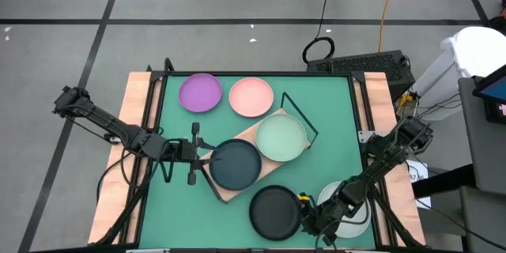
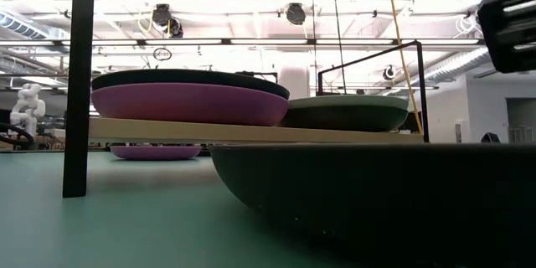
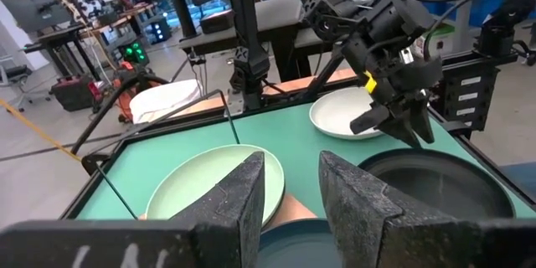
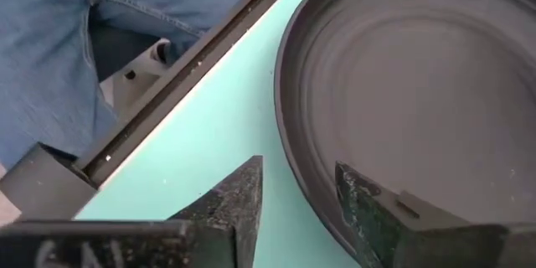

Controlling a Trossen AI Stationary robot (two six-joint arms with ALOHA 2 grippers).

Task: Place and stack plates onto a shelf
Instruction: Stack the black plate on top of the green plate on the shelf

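The wooden shelf (image 1: pixel 237 190) lies slantwise mid-table. It carries a dark teal plate (image 1: pixel 235 164) and a pale mint plate (image 1: pixel 281 137), each flat on its base. Purple (image 1: pixel 200 92) and pink (image 1: pixel 251 96) plates sit on the table by the far edge. A black plate (image 1: pixel 275 211) sits near the near edge. My left gripper (image 1: pixel 207 156) is open at the teal plate's left rim (image 3: pixel 293 247). My right gripper (image 1: pixel 303 202) is open, pointing down, astride the black plate's right rim (image 4: pixel 289 134). My left gripper (image 3: pixel 291 163) reaches level from the table's left over the teal plate's rim; whether it touches cannot be told. My right gripper (image 4: pixel 299 167) has one finger (image 4: pixel 368 209) inside the black plate and one (image 4: pixel 234 193) outside over the table. The plate rests flat; touch cannot be told.
A white plate (image 1: pixel 352 209) lies on the table under my right arm, near the right edge. The shelf's black wire frame (image 1: pixel 300 115) stands up at its far end. A person in jeans (image 4: pixel 67 33) is beside the table's edge rail (image 4: pixel 184 92).
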